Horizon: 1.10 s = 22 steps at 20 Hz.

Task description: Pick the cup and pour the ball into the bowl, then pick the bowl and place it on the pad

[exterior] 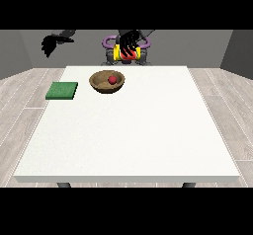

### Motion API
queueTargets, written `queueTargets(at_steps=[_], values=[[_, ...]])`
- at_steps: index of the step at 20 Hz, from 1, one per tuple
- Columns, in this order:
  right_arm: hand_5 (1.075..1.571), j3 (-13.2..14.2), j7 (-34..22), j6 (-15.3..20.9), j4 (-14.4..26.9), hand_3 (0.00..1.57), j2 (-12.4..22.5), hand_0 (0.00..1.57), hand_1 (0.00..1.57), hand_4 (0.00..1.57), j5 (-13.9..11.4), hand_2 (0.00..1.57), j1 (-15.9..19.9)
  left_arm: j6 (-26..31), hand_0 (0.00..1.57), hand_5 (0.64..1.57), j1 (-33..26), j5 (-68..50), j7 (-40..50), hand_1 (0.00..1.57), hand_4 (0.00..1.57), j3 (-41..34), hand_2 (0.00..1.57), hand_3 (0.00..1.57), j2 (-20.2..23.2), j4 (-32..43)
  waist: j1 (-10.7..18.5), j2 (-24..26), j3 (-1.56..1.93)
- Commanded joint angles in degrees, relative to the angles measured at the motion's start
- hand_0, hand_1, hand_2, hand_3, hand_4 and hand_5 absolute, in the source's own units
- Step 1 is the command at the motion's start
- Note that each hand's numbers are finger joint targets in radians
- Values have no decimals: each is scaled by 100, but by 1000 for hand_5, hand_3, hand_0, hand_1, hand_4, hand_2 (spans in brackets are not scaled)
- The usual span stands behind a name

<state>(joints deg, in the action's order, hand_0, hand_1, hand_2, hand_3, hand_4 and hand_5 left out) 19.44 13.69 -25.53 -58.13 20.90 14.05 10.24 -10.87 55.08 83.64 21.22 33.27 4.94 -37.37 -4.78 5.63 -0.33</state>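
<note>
The ball (112, 79) already lies in the wooden bowl (101, 82) on my desk (128, 130), near the green pad (62, 91); I fear tipping the bowl in a careless grab; the hand at the view's right (129, 40) hangs raised, fingers curled round the cup (127, 53); the other hand (50, 44) hovers aside, fingers unclear.

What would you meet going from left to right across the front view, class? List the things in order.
Robot hand at the view's left → green pad → wooden bowl with the red ball in it → robot hand at the view's right curled round the cup.
</note>
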Motion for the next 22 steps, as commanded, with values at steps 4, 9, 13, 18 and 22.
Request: queueTargets(at_steps=[4,9,13,18,22], values=[[1565,-35,-127,396,-184,0,-297,0,0,225,-37,0,-121,-1369,1023,1300,-948,-2403,-179,1023,1391,-2090,1257,941,-285,-891,474,-50,-54],[1568,-264,-38,553,-379,0,-699,0,0,331,-90,0,174,-1976,0,1541,-1774,-4704,-787,0,0,-2882,0,0,-486,-1689,189,-800,-109],[1571,-544,87,1064,-565,0,-1123,0,0,297,-449,0,173,-1598,0,1560,-2446,-6412,-1966,0,0,-2905,0,0,-491,-2363,256,-881,-51],[1570,-702,67,2279,-568,0,-1921,0,0,295,-809,0,437,-543,0,1565,-3033,-7427,-3284,0,0,-2856,0,0,-493,-2704,921,-1177,12],[1569,-838,526,2606,-331,0,-2073,0,0,324,-782,0,343,130,0,1563,-3258,-7687,-3869,0,0,-3061,0,0,-330,-2710,1045,-1289,30]])
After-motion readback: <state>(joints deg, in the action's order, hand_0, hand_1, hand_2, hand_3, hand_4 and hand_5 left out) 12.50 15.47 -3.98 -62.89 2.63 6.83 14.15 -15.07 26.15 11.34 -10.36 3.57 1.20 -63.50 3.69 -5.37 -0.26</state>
